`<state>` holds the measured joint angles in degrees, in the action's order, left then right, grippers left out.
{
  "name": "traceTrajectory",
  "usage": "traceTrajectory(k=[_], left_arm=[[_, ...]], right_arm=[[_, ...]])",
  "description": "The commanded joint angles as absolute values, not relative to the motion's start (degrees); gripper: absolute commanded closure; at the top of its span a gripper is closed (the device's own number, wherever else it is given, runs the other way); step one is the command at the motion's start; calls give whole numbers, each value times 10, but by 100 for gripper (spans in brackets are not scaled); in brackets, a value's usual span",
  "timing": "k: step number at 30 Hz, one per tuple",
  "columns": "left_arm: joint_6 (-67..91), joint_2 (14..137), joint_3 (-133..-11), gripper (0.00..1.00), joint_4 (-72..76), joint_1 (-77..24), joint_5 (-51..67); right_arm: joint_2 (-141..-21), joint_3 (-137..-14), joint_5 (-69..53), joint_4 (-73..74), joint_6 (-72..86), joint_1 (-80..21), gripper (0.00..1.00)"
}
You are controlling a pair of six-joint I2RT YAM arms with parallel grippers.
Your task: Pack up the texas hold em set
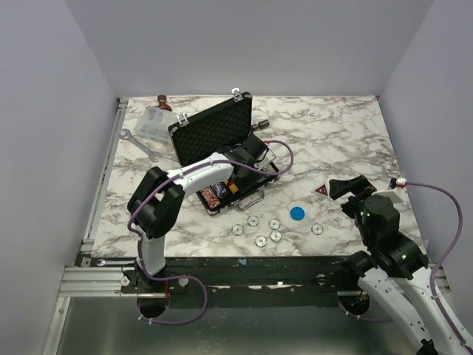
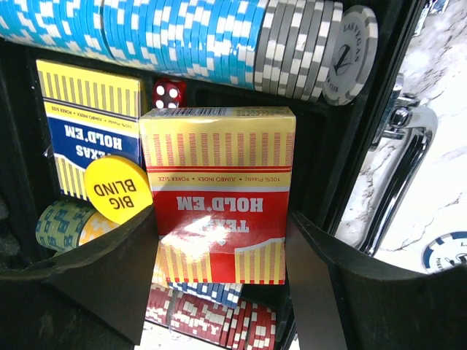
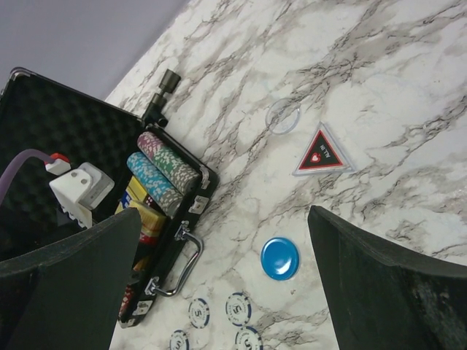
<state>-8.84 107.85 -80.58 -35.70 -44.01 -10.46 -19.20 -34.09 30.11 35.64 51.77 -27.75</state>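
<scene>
Texas hold em set [image 1: 211,133]: left fingers [image 2: 109,281] clamp red card box [image 2: 217,197] inside it; right fingers [image 3: 379,284] apart, empty. Next, likely: seat box, release.

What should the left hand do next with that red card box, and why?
Probably lower the box a little further, then let go. The left hand grips the red card box inside the open briefcase, between the chip rows and right beside the blue card box, so it seems to sit over the free spot there.
</scene>
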Motion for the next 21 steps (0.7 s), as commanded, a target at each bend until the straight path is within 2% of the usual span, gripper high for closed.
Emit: traceTrajectory(k=[1, 4, 6, 13, 18, 21], left_arm=[[-98, 1088, -831, 50, -350, -443, -86], [-97, 1087, -830, 34, -351, -443, -95], [-96, 1085, -827, 28, -348, -443, -107], [-93, 1073, -817, 18, -339, -443, -134], [-79, 1062, -817, 20, -335, -438, -128], [-65, 1065, -824, 35, -336, -430, -129]], right_arm=[[-199, -335, 294, 347, 511, -277, 0], [-200, -335, 293, 346, 511, -276, 0], [-201, -335, 291, 346, 510, -277, 0], [-204, -335, 288, 345, 509, -276, 0], [-208, -334, 284, 345, 510, -276, 0], [-208, -334, 285, 345, 510, -277, 0]])
